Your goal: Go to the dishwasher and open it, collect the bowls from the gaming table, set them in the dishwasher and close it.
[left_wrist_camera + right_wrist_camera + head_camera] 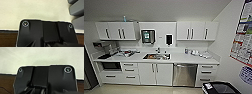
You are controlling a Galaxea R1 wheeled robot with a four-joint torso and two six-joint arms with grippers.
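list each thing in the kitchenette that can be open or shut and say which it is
dishwasher: door shut
upper cabinets: doors shut
cabinet doors under the sink: shut
drawers: pushed in
built-in oven: door shut

The wall poster carries print, but none of it is legible.

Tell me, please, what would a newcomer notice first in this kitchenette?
Probably the steel-fronted dishwasher, shut, under the white counter, right of the sink. Next, the black oven built in low at the far left, and the colourful poster on the right wall.
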